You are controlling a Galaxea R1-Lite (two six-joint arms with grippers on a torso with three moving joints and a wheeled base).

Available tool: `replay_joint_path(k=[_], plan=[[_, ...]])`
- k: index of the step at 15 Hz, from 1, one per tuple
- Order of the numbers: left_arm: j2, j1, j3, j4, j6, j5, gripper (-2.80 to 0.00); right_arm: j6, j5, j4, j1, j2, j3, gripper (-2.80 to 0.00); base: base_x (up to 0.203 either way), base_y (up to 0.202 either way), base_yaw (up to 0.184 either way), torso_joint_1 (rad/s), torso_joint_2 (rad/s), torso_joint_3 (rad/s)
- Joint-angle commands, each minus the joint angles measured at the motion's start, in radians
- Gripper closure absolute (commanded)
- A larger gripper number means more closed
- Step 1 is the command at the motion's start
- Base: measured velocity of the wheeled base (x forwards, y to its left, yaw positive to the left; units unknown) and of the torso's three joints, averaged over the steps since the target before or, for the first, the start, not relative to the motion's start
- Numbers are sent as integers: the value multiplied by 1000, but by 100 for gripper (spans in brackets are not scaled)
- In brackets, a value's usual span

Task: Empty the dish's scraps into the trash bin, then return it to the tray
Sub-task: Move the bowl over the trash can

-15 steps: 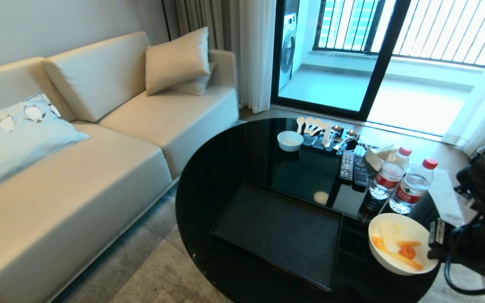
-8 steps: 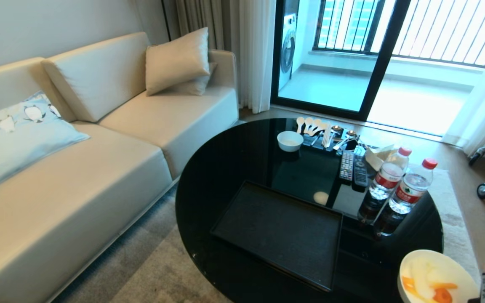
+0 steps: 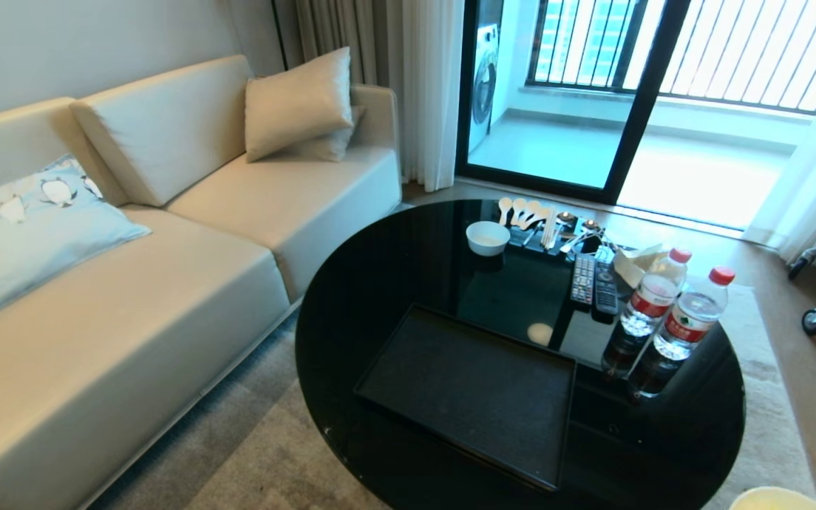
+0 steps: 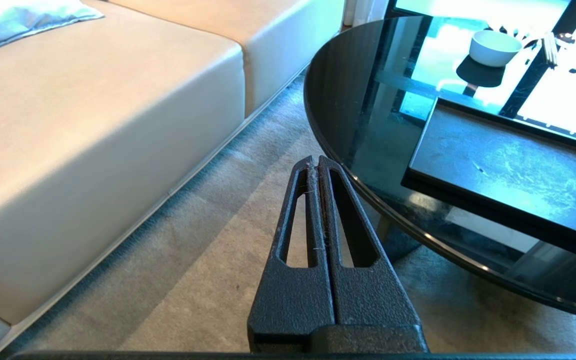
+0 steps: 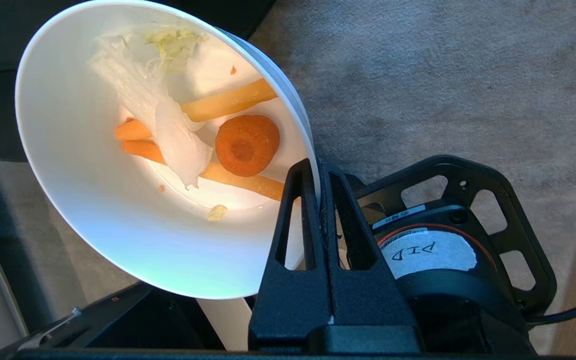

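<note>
Right gripper (image 5: 319, 172): clamped on the rim of the dish (image 5: 118, 200), one finger inside the wall, one outside.
Dish: tilted over the carpet (image 5: 443, 75), off the table's near right edge; only a sliver of its rim shows in the head view (image 3: 776, 498).
Scraps (image 5: 208, 135): lie in the dish's bottom.
Tray (image 3: 472, 389): on the table (image 3: 380, 283), near its front edge.
Left gripper (image 4: 316, 165): closed, empty, low over the carpet beside the table's left edge.

White glossy dish (image 5: 118, 210) hangs off the table over the carpet, rim pinched, scraps (image 5: 208, 140) of carrot and pale leaf still inside. Matte-black tray (image 3: 472, 389) sits empty on the table.
</note>
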Motion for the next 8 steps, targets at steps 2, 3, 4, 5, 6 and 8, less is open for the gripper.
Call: replay_joint_path(k=[2,3,4,5,6,8], plan=[[0,0,0,0,-1,0,0,4,1,8,2,-31,-18,0,0,0,0,0,0,0],[0,0,0,0,-1,0,0,4,1,5,4,-31,-25,0,0,0,0,0,0,0],[0,0,0,0,-1,0,0,4,2,7,5,-33,-36,0,0,0,0,0,0,0],[0,0,0,0,-1,0,0,2,1,5,5,-33,-40,0,0,0,0,0,0,0],[0,0,0,0,-1,0,0,2,1,5,5,-33,-44,0,0,0,0,0,0,0],[0,0,0,0,-1,0,0,1,2,5,4,-28,-57,0,0,0,0,0,0,0]])
